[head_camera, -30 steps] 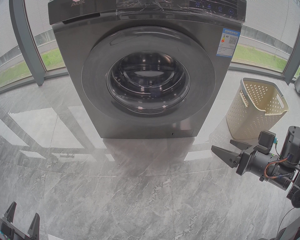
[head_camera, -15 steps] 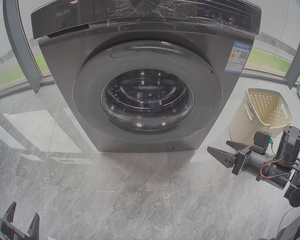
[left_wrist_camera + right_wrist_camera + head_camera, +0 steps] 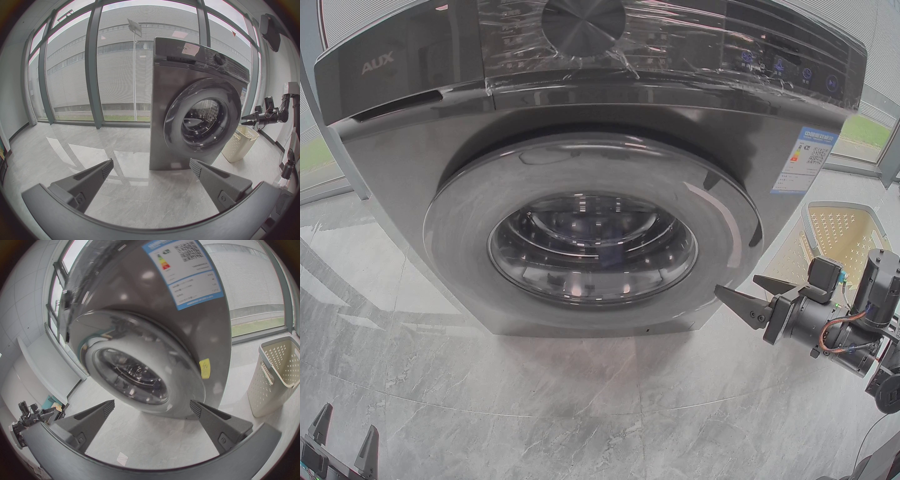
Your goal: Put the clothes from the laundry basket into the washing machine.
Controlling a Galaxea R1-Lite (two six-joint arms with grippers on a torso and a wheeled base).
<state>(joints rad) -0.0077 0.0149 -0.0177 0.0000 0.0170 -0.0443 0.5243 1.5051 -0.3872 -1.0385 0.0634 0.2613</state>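
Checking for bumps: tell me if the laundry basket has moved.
No. The laundry basket still stands right of the washing machine; the camera advanced.

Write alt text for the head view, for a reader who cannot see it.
A grey front-loading washing machine with its round glass door shut stands on a grey tiled floor. The right gripper, fingers open, hangs beside the door's right edge, in front of a cream laundry basket. The left gripper, also open, sits at the lower left.
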